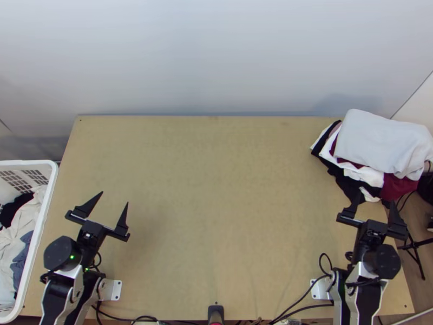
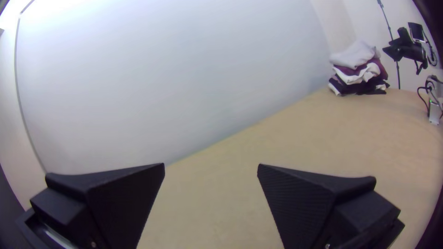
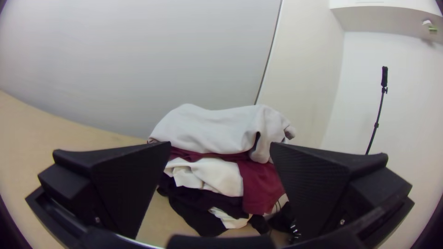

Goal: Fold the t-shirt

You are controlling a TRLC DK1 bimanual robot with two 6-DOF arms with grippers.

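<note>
Closest to the wrist cameras: left tool (image 1: 115, 197), its two black fingers (image 2: 300, 198) wide apart, bare tabletop (image 1: 216, 189) seen between them. Right tool (image 1: 376, 197) same, fingers (image 3: 124, 184) wide apart, nothing gripped, aimed toward a clothes pile (image 1: 379, 142). Each tool is over the tabletop's near part, on its own arm's side, the two well apart.

Pile is just beyond the right tool's fingertips, at the tabletop's far right corner; can't tell if they touch. Folded pale grey garment (image 3: 207, 129) on top, dark red cloth (image 3: 260, 184) under it, then white cloth (image 3: 212, 175), black cloth (image 3: 198, 221) lower down, some of it drooping out.

Just left of the left tool, white laundry basket (image 1: 47, 200) by the tabletop's left edge; bunched cream cloth (image 1: 24, 222), black cloth (image 1: 17, 208) and blue-grey cloth (image 1: 20, 260) inside. T-shirt: somewhere among pile or basket clothes maybe, can't tell which piece.

Between the tools, nearer the arm bases, small dark device (image 1: 215, 311) at the near edge, black cables (image 1: 303, 309) beside it. Beyond both tools, past the far edge, pale wall (image 1: 216, 59).
</note>
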